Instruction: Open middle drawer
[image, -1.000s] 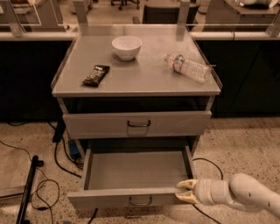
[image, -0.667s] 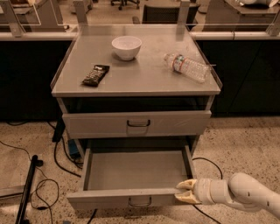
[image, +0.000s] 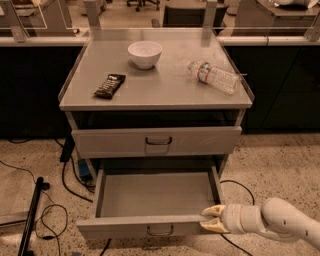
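Note:
The middle drawer (image: 155, 195) is pulled far out, and its grey inside shows nothing in it. Its front panel (image: 125, 229) carries a small loop handle (image: 160, 230). My gripper (image: 212, 219) is at the right end of that front panel, well right of the handle. Its fingers (image: 214, 210) are apart, one over the drawer's rim and one in front of the panel. The white arm (image: 280, 222) reaches in from the lower right. The drawer above (image: 156, 141) is shut.
On the cabinet top (image: 165, 92) stand a white bowl (image: 145, 53), a dark snack bar (image: 109, 85) and a plastic bottle (image: 215, 76) on its side. Cables (image: 60, 200) and a black pole (image: 31, 215) lie on the floor at left.

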